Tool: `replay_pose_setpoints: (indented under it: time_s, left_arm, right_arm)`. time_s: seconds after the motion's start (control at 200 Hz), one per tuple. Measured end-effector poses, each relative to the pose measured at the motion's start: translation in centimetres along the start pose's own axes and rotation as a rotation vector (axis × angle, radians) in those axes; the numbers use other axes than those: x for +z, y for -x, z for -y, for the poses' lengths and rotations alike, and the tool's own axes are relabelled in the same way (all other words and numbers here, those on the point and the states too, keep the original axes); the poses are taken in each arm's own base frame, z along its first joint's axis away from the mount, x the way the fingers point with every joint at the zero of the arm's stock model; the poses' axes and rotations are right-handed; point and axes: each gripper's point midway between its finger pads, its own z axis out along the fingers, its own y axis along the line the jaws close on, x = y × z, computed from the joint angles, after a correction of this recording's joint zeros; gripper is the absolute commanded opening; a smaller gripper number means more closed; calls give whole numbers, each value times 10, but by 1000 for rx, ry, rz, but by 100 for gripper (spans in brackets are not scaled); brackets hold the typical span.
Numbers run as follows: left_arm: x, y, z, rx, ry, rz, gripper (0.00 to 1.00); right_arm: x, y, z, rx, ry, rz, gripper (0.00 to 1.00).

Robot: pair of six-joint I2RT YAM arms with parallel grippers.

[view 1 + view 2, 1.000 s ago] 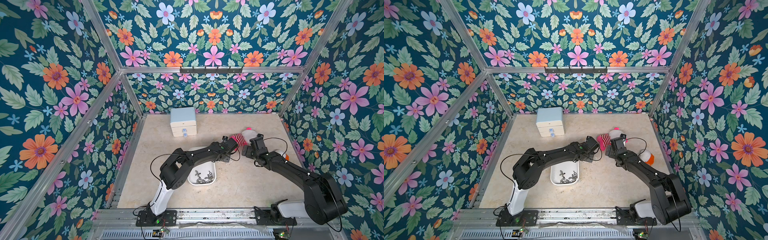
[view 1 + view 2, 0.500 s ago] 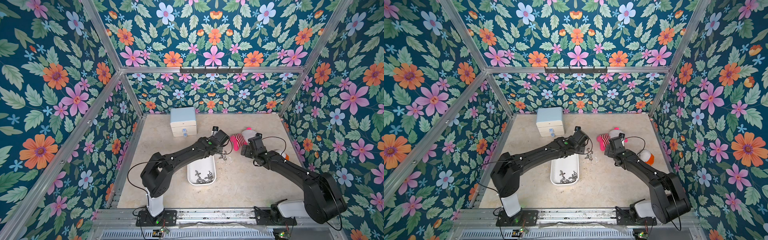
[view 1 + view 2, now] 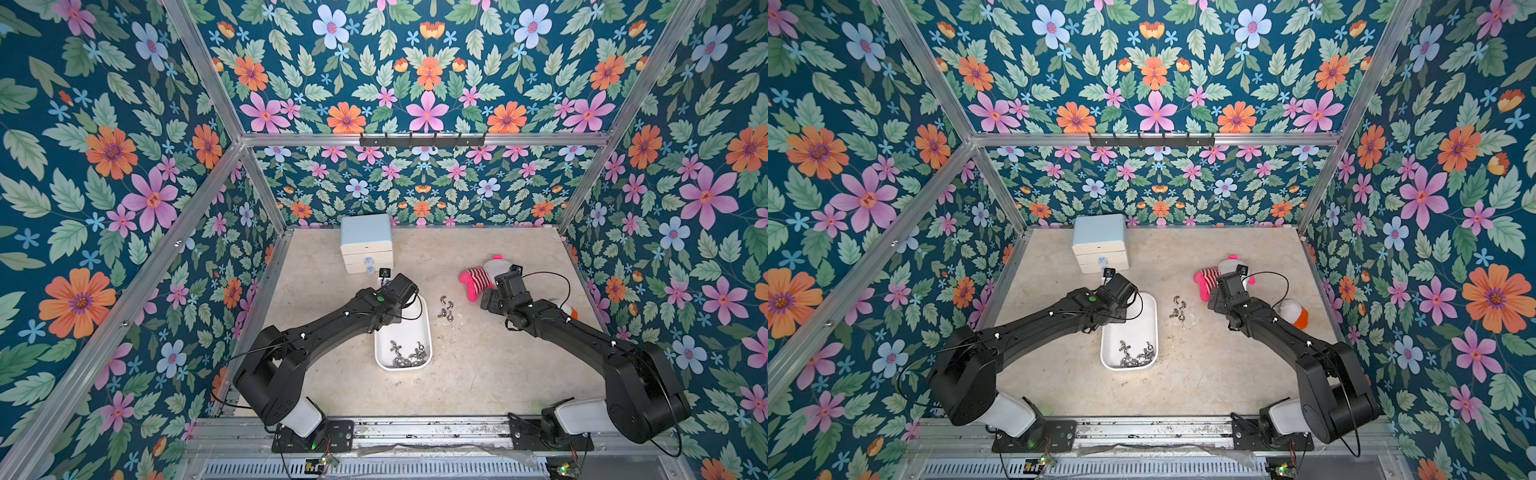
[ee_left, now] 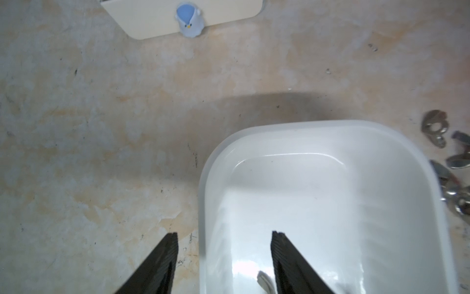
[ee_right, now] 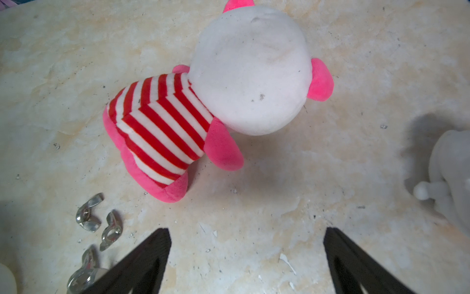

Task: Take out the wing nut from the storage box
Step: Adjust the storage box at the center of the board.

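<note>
Though left tool (image 4: 225, 233) and right tool (image 5: 247, 229) gape empty, storage box (image 4: 318, 125) cut off, wing nut (image 4: 263, 280) half hidden.

The shallow white box (image 3: 411, 328) stands open-topped on the table (image 3: 478, 374), silver wing nuts (image 3: 405, 357) heaped at its near end, a few loose nuts (image 3: 445, 308) lying just beside its far right corner.

Counter (image 3: 478, 374), beige: white box (image 3: 409, 332), wing nuts (image 3: 405, 355) heaped at its near end; loose nuts (image 3: 445, 308) just beside it; drawers (image 3: 366, 243) at back; striped plush (image 3: 476, 279); left arm (image 3: 332, 324) over box's far end; right arm (image 3: 561, 324) beside plush.
</note>
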Motion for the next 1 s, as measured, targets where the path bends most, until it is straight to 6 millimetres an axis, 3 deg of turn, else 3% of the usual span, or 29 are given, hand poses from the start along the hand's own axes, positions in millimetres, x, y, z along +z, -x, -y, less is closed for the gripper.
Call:
replay_pose_setpoints:
  time_s: [0.105,0.36,0.545,0.845,1.0]
  left_arm:
    - [6,-10,-9,-1,24,-18,60]
    - [31,-36,-22,-17,40,-93,33]
    - [39,-36,-29,-71,12,-103,14]
    - [49,-24,-48,-139,20,-77,11]
    - [55,-15,-62,-159,38,-61,3]
  right_arm:
    - [-1,2,-1,0,3,3,99]
    - [-3,6,-2,-1,4,5,99]
    - [-6,15,-9,0,18,22,99]
    - [-2,10,-11,-11,16,8,99]
    - [0,8,-11,-13,17,0,99]
